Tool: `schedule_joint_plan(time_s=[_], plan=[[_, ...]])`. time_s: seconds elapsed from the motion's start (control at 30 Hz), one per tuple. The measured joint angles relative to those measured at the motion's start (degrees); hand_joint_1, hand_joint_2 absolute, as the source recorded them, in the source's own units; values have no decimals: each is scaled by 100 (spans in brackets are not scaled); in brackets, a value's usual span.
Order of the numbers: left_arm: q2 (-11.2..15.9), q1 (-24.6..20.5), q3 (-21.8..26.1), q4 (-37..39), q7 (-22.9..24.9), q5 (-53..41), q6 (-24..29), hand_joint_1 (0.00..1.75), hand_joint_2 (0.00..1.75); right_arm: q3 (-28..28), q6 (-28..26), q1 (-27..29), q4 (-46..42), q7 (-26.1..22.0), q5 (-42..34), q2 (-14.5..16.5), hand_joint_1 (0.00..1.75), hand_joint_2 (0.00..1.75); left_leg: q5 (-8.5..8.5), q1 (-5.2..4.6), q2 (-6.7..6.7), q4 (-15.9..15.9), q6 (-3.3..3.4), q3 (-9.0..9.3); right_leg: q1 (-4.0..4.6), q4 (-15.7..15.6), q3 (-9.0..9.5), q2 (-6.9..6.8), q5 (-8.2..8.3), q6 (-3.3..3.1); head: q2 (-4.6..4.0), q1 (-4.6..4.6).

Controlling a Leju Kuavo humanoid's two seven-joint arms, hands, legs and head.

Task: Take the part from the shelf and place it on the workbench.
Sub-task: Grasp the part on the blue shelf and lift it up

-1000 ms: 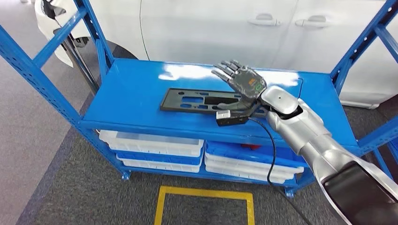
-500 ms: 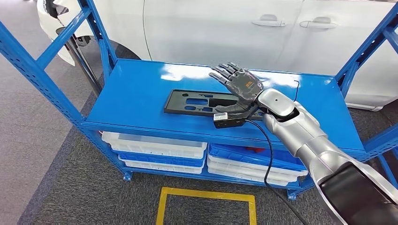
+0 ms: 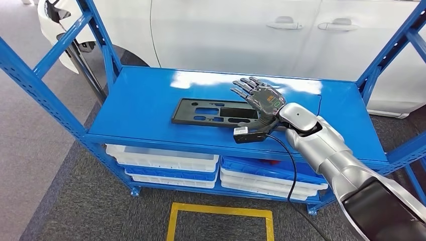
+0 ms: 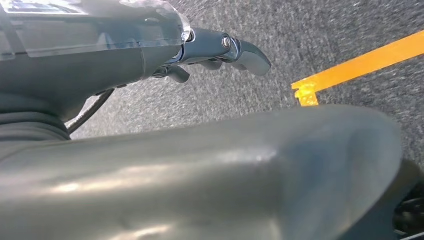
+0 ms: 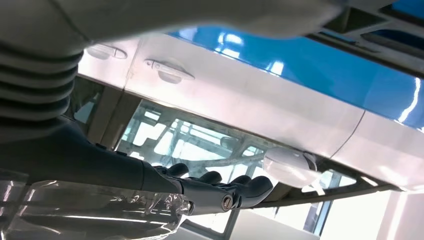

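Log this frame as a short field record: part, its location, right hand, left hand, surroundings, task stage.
part: flat black panel with cutouts
location: lying flat on the top of the blue shelf
right hand: right hand with fingers spread, over the panel's right end; contact cannot be told
left hand: left hand hanging over grey floor, holding nothing visible, fingers open
surroundings: white car behind the shelf, white and blue trays below
task stage: part not yet lifted

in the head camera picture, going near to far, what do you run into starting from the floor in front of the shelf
Yellow floor marking → white bins on the lower shelf level → black part lying flat on the blue shelf, with the right hand at its right end → white car behind.
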Motion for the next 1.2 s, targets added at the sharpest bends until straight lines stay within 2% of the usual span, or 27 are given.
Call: schedule_joint_plan(time_s=[0.07, 0.13, 0.17, 0.23, 0.27, 0.3, 0.33, 0.4, 0.47, 0.53, 0.6, 0.63, 0.67, 0.77, 0.8, 0.83, 0.87, 0.93, 0.97, 1.0, 1.1, 1.13, 1.2], plan=[[2, 7, 1, 0, -6, -1, -7, 0, 0, 0, -4, 2, 50, -7, -2, 0, 0, 175, 12, -2, -2, -27, 69, 5, 0, -7, -6, 1, -1, 61, 0, 0], [3, 3, 1, 0, -14, -2, -13, 0, 0, 0, -20, 4, 91, -8, 3, -1, 0, 175, 40, 9, 2, -74, 143, 24, -19, 155, -72, -2, -123, 120, 0, 1], [3, -3, 1, 0, -19, -2, -15, 0, 0, 0, -33, 9, 117, -7, 8, -1, 0, 175, 52, 16, 4, -95, 174, 33, -29, 411, -187, -3, -271, 146, 0, 1], [2, 1, 1, 0, -24, -3, -23, 0, 0, 1, -67, 45, 178, -3, 24, -2, 0, 175, 53, 10, 6, -98, 203, 33, -39, 1193, -561, -5, -624, 188, 0, 1], [2, 9, 1, 0, -24, -3, -27, 0, 0, 2, -84, 76, 211, -1, 36, -2, 0, 175, 51, 9, 6, -97, 206, 33, -42, 1526, -733, -5, -725, 202, 0, 1], [2, 16, 1, 0, -24, -3, -32, 0, 0, 2, -98, 103, 239, 2, 48, -2, 0, 175, 49, 8, 5, -93, 206, 34, -44, 1666, -819, -5, -716, 208, 0, 1], [2, 20, 1, 0, -24, -3, -34, 0, 0, 2, -108, 119, 259, 4, 58, -2, 0, 175, 47, 8, 4, -88, 203, 34, -45, 1573, -795, -6, -598, 205, 0, 1], [2, 18, 1, 0, -24, -3, -38, 0, 0, 2, -115, 113, 282, 10, 65, -2, 0, 175, 31, 8, 2, -64, 180, 36, -44, 819, -457, -8, -189, 174, 0, 1], [2, 9, 1, 0, -24, -3, -42, 0, 0, 2, -115, 91, 294, 19, 67, -1, 0, 175, 6, -13, -1, -31, 134, 25, -19, 171, -155, -8, 43, 121, 0, 1], [2, 7, 1, 0, -24, -3, -45, 0, 0, 2, -112, 92, 310, 33, 71, 1, 0, 175, -5, -27, -2, -27, 79, 20, 11, 39, -102, -4, 50, 64, 0, 1], [2, 8, 1, 0, -25, -3, -46, 0, 0, 2, -109, 99, 325, 47, 75, 1, 0, 175, -32, -24, 1, -12, 18, 19, -10, 17, -96, -6, 67, -3, 0, 1], [2, 7, 1, 0, -27, -3, -47, 0, 0, 2, -108, 98, 331, 57, 78, 2, 0, 175, -104, -21, 3, 81, -14, -18, -25, 2, -88, -10, 77, -39, 0, 1], [2, 8, 1, 0, -30, -3, -48, 0, 0, 3, -105, 99, 336, 69, 80, 2, 0, 175, -242, -17, 5, 295, -42, -109, -39, -12, -81, -15, 86, -70, 0, 1], [2, 14, 1, 0, -33, -7, -56, 0, 0, 12, -78, 141, 366, 106, 101, 2, 0, 175, -763, 6, 8, 1408, -106, -613, -33, -14, -78, -19, 85, -110, 0, 1], [2, 17, 1, 0, -32, -9, -60, 0, 0, 16, -51, 163, 379, 117, 113, 3, 0, 175, -806, 9, 8, 1622, -115, -718, -30, -13, -77, -17, 84, -111, 0, 1], [2, 18, 1, 0, -32, -11, -63, 0, 0, 19, -17, 180, 391, 132, 128, 4, 0, 175, -732, 11, 8, 1604, -114, -716, -30, -10, -76, -15, 82, -109, 0, 1], [2, 18, 1, 0, -31, -14, -66, 0, 0, 20, 25, 188, 402, 154, 149, 5, 0, 175, -563, 12, 9, 1363, -105, -605, -30, -6, -71, -12, 78, -103, 0, 1], [3, 13, 1, 0, -31, -17, -67, 0, 0, 20, 109, 180, 427, 210, 196, 7, 0, 175, -182, 4, 9, 531, -61, -198, -18, 7, -58, -5, 60, -74, 0, 1], [3, 8, 1, 0, -31, -17, -67, 0, 0, 20, 149, 171, 443, 238, 218, 8, 0, 175, -79, -3, 7, 216, -30, -42, -7, 13, -57, -3, 54, -50, 0, 1], [3, 6, 1, 0, -31, -18, -67, 0, 0, 20, 179, 165, 463, 262, 238, 8, 0, 175, -41, -13, 5, 34, -1, 46, 2, 17, -60, -1, 52, -25, 0, 1], [5, 16, 1, 0, -31, -18, -64, 0, 0, 20, 260, 149, 526, 309, 275, 9, 0, 175, -29, -16, -2, -36, 94, 63, -3, 18, -68, -2, 52, 68, 0, 1], [6, 13, 1, 0, -31, -18, -63, 0, 0, 20, 300, 133, 549, 322, 280, 13, 0, 175, -11, -7, 0, -59, 130, 69, -12, 82, -94, -4, -3, 98, 0, 1], [6, -3, 1, 0, -32, -18, -58, 0, 0, 20, 409, 89, 617, 362, 288, 23, 0, 175, 18, 8, 3, -95, 187, 80, -33, 555, -303, -6, -291, 144, 0, 1]])
